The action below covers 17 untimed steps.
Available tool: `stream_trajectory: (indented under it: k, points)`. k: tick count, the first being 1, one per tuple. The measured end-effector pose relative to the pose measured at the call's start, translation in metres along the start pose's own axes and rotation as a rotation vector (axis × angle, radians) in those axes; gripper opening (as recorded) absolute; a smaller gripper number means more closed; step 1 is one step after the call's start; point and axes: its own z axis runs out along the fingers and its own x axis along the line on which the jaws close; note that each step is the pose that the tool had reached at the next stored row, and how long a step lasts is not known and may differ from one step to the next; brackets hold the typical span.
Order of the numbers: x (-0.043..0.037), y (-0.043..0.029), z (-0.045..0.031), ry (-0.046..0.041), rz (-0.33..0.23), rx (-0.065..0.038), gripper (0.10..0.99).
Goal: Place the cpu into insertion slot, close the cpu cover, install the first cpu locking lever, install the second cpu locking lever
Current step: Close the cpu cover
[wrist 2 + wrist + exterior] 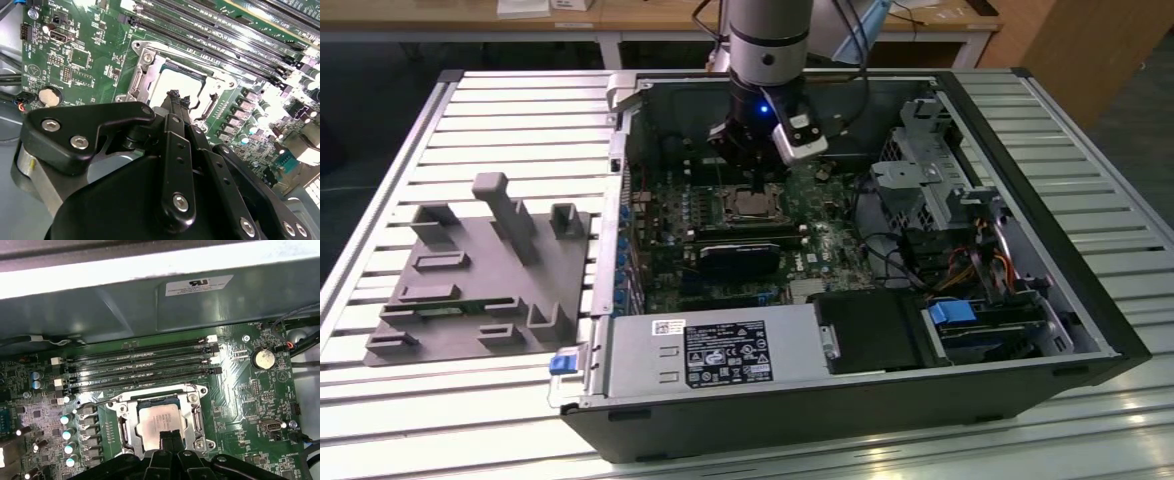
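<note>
Claw (753, 168), tips together and empty, upper centre of exterior view, just above cpu (750, 206); off-centre press could bend cpu cover (194, 415).

The exterior view looks steeply down from above one edge of the slatted worktop (400, 420), far enough back to take in the whole open computer case (854, 415). Both wrist views sit close over the motherboard (85, 60) (240, 405), looking past the claw (176, 97) (169, 436) from opposite sides. They share the insertion slot (142, 75) (192, 417) and the memory slots (215, 35) (140, 367).
</note>
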Motion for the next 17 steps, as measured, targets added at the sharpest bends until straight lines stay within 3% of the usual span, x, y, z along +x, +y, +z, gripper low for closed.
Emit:
stream_trajectory:
  k: [6,17]
  points:
    - [0.0059,-0.0020,0.0042,0.0000,0.000,0.000,0.102]
    - [0.0237,-0.0067,0.0166,-0.0002,0.000,0.000,0.102]
